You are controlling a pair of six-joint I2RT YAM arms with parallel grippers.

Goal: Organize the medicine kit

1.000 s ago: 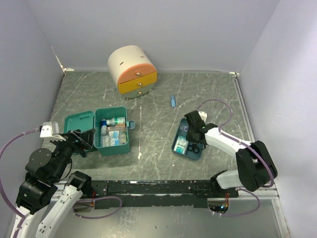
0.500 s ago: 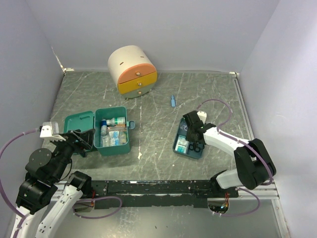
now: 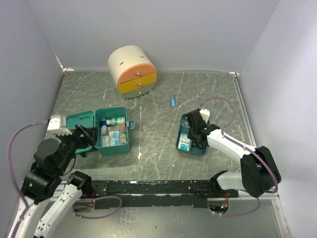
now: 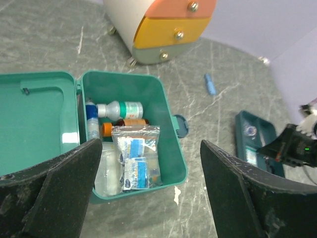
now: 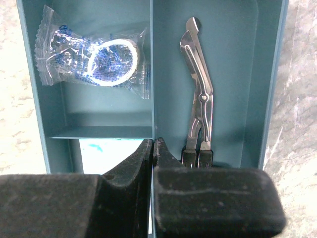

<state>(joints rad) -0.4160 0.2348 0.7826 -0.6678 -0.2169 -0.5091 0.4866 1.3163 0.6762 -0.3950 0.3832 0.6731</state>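
Medicine kit [image 3: 115,148] sits open with its lid laid flat, just ahead of the left gripper [image 4: 149,148]. That gripper's fingers are spread wide and hold nothing. Between them shows a white bottle [image 4: 121,109] with green print too small to read, and a clear bag [image 4: 136,158] of blue packets. The right gripper [image 5: 152,145] is pinched tight on the blue tray [image 5: 275,74] divider — scissors [image 5: 200,94] lie just right of its fingers, a wrapped roll [image 5: 99,59] ahead and left.
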